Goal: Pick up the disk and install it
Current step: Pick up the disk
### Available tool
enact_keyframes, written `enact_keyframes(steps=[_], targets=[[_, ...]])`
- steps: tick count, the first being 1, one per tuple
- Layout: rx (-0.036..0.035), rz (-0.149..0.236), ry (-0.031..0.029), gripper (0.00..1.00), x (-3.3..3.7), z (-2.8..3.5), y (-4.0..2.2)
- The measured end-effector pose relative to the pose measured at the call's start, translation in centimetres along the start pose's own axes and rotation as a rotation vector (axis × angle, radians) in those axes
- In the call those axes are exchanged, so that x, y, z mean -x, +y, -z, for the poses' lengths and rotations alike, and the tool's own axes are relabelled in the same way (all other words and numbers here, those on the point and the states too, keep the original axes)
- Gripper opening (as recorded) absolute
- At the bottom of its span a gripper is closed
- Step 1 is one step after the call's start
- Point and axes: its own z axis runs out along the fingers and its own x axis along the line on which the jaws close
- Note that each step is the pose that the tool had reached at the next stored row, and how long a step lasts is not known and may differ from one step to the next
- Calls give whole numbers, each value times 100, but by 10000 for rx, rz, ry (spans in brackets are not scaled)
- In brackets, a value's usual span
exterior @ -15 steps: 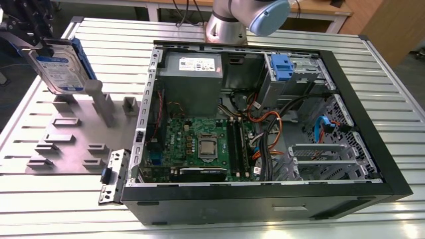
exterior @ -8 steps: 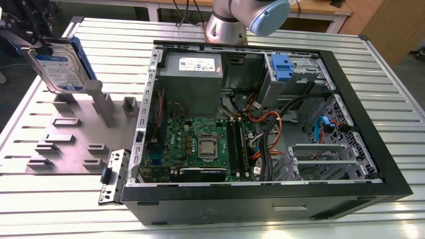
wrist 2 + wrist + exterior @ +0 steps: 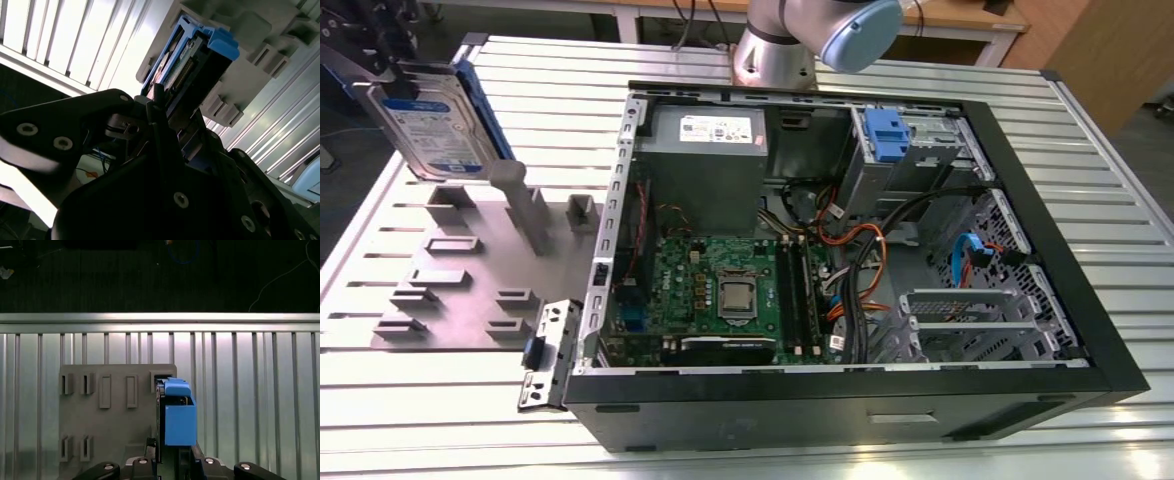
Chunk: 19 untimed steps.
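Observation:
In the exterior view the disk, a silver hard drive with a white-and-blue label and blue rails, hangs upright at the far left, above the grey fixture plate. My gripper is shut on its upper part. In the first wrist view the disk appears edge-on with its blue rail facing the camera, between my fingers, over the plate's slotted corner. In the second wrist view the disk sticks out from my black fingers.
An open black computer case fills the exterior view's middle and right, with motherboard, grey power supply, cables and a blue bracket in the drive bay. The arm's base stands behind it. The ribbed metal table lies underneath.

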Motion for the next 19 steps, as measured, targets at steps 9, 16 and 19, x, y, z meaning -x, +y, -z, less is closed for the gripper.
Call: enact_keyframes(steps=[9, 16, 19], targets=[[1, 1, -20, 35, 2, 41, 1], [0, 1, -21, 35, 2, 41, 1], [-2, 1, -21, 35, 3, 61, 2]])
